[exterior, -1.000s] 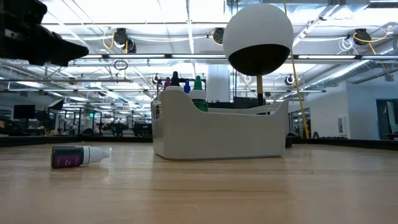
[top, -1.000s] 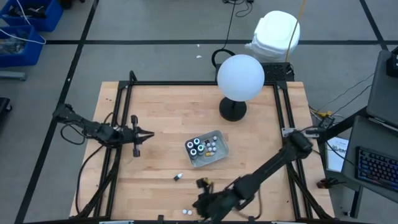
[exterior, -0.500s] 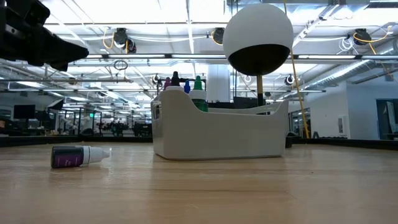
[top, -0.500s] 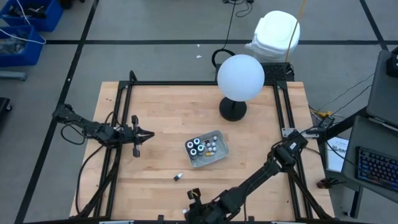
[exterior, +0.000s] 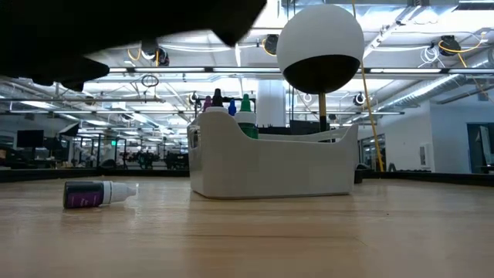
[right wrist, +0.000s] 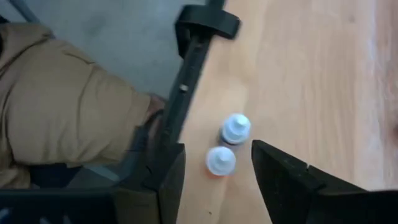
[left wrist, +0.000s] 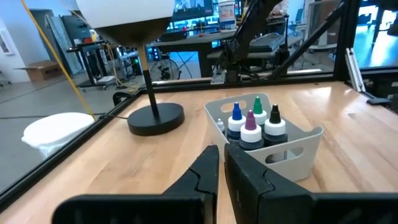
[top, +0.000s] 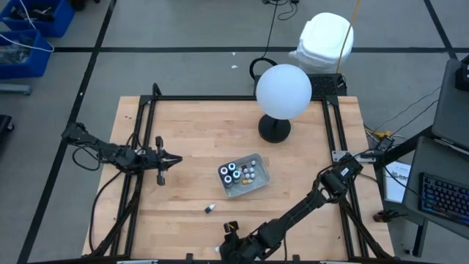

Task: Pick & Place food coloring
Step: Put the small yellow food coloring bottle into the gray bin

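Counter (top: 198,125) with white bin (top: 245,176) of food coloring; right pincer (right wrist: 214,171) spread above two small bottles (right wrist: 227,146) standing upright between its fingers at the near edge. Light, rigid, slippery, easily toppled: grip the body below the cap. Left pincer (left wrist: 221,171) pressed together, well apart

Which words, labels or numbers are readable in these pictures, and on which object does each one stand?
None can be read.
Lying bottle: purple label, print too blurred.
Bottles in the white caddy: no legible labels.
Two bottles under the right gripper: caps only.
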`<state>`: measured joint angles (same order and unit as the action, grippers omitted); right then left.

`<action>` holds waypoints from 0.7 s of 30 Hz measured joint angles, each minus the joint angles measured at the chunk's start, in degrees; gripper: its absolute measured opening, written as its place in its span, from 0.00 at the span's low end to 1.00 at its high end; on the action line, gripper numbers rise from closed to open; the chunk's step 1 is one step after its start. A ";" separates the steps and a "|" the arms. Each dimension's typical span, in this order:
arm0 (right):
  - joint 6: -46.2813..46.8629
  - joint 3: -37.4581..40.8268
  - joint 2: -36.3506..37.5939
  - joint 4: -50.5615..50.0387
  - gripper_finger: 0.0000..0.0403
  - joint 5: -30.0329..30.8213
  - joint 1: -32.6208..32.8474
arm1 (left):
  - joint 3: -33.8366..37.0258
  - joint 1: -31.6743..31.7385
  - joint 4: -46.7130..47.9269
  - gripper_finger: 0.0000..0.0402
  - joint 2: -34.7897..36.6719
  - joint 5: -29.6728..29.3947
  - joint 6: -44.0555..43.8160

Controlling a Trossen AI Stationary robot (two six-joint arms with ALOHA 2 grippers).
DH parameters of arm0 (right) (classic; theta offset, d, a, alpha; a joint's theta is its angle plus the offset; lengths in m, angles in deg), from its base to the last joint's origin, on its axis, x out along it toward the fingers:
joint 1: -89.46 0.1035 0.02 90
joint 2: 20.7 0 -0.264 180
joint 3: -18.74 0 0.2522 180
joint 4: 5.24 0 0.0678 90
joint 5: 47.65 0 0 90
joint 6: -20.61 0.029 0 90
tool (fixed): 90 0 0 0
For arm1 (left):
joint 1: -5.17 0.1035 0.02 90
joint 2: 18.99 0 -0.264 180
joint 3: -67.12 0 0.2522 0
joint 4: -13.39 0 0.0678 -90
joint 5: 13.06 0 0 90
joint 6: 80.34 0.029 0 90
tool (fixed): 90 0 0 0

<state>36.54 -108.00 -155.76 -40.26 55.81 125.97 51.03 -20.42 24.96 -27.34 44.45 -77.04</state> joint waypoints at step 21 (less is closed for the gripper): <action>2.93 4.26 0.13 5.29 0.42 0.03 -0.24 | 0.00 0.00 0.14 0.09 0.01 0.00 -0.62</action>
<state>39.47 -103.75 -155.63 -34.98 55.85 125.73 51.03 -20.42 25.11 -27.33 44.45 -77.67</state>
